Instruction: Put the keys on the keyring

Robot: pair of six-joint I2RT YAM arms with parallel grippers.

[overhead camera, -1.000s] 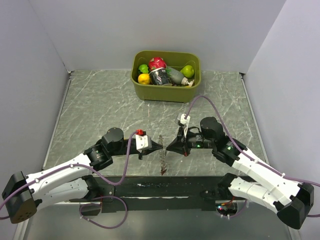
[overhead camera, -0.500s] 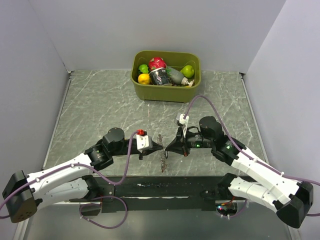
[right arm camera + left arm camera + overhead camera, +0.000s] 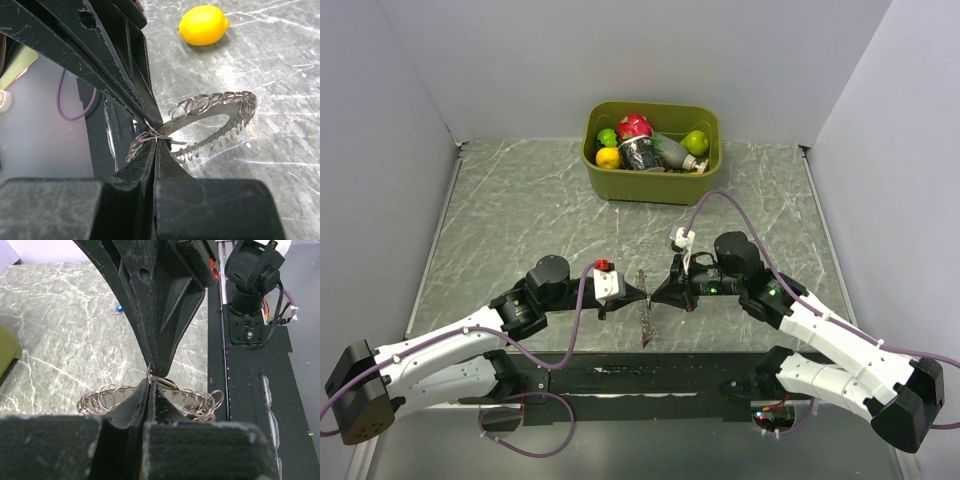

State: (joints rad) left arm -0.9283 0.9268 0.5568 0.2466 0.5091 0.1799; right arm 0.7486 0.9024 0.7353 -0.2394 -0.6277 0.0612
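Near the six o'clock edge of the counter (image 3: 520, 200), the keyring (image 3: 644, 318) is clenched by the left end effector (image 3: 638, 294) at nine o'clock and the right end effector (image 3: 657, 297) at three, a blue key (image 3: 118, 309) apparently not yet threaded.

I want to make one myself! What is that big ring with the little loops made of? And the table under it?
The keyring looks like metal: thin, flat, grey and shiny, with glints on its wire loops. The table looks like grey stone with white veins and a sheen, but it may be a printed cover.
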